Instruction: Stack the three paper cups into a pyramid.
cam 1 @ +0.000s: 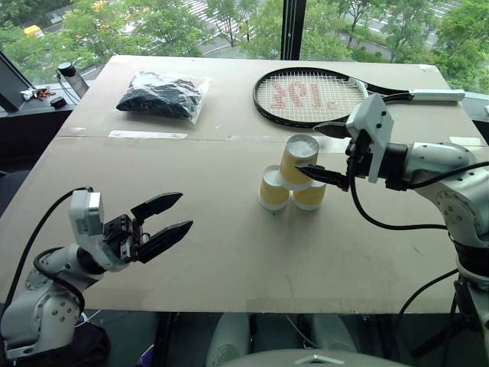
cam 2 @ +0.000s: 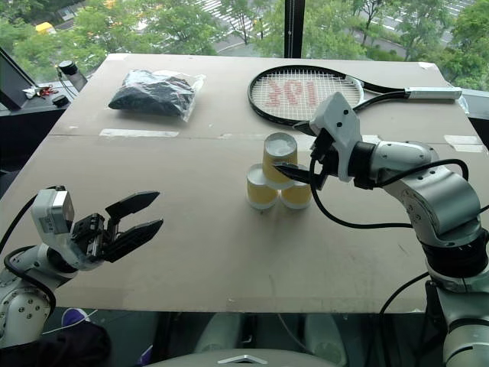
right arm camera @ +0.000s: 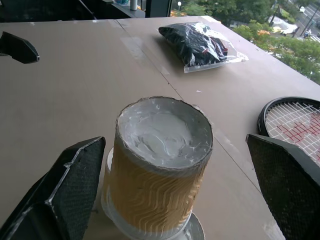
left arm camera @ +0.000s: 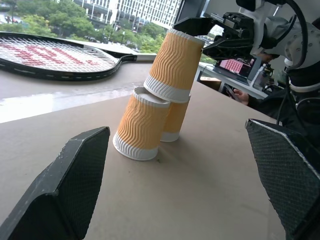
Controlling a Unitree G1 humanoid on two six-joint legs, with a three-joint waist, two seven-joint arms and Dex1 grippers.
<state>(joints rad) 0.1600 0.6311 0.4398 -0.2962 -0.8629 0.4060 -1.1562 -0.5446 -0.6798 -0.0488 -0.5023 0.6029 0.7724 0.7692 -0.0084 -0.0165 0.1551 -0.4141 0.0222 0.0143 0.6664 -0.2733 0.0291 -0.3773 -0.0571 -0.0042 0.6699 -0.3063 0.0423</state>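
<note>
With the top cup standing upside down on the two base cups mid-table, my right gripper brackets it — fingers spread wide on either side, gripping nothing. Its axis is upright, so I judge backing off sideways safest. My left gripper hangs open, well apart.

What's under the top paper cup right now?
The top cup, upside down, rests on the two lower cups, also inverted, side by side on the table. Whether anything sits inside them cannot be seen.
</note>
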